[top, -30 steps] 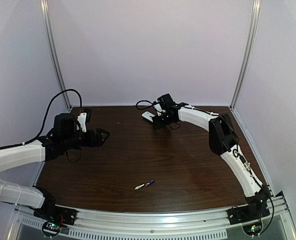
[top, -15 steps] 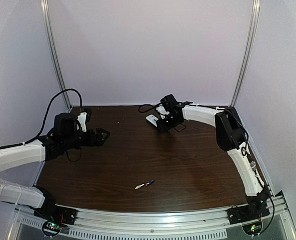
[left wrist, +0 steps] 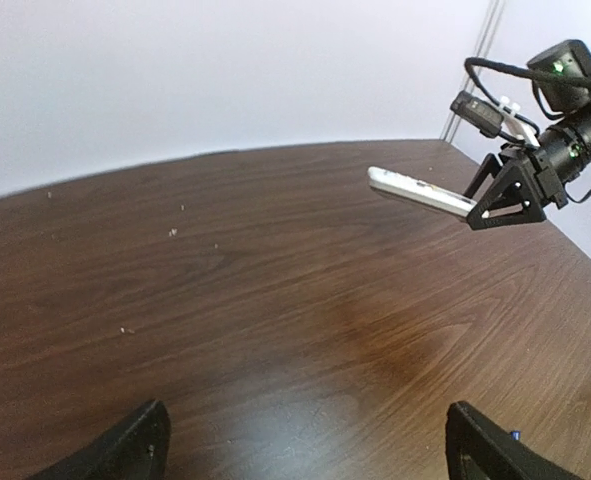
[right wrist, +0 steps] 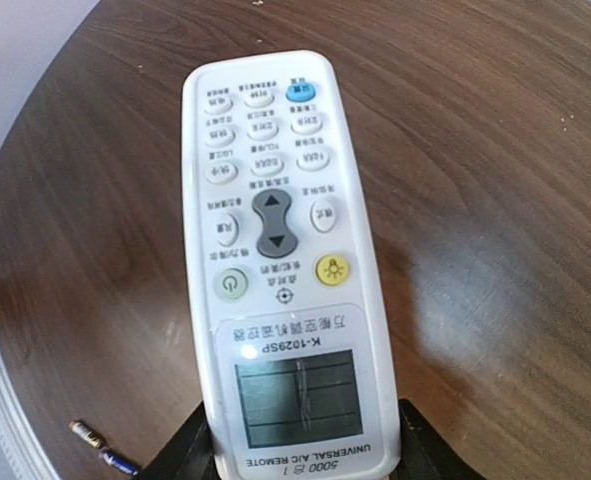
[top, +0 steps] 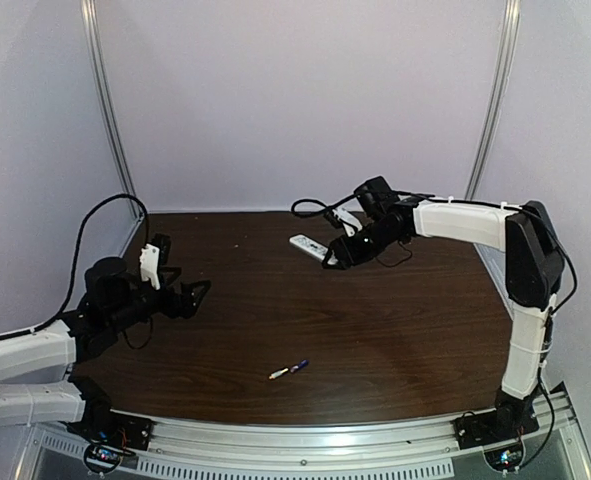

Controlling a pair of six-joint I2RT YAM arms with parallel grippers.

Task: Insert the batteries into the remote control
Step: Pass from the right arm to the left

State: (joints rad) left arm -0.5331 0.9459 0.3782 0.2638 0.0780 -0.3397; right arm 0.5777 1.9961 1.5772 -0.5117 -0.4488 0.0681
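Observation:
The white remote control (top: 309,246) is held at its display end by my right gripper (top: 337,255), buttons up, off the table at the back middle. In the right wrist view the remote (right wrist: 280,250) fills the frame, with my right gripper (right wrist: 300,455) shut on its sides. The two batteries lie end to end near the front edge, the whitish one (top: 278,374) and the blue-purple one (top: 297,367); they also show in the right wrist view (right wrist: 103,447). My left gripper (top: 181,268) is open and empty at the left, well above the table (left wrist: 310,450). The remote also shows in the left wrist view (left wrist: 420,192).
The dark wooden table (top: 375,330) is enclosed by white walls with metal posts at the back corners (top: 110,110). A black cable (top: 310,206) loops behind the right wrist. Small crumbs (left wrist: 173,232) lie on the wood at the back left.
My right arm has swung to the right and carried the remote with it, now up off the table. My left arm has drawn back toward the near left.

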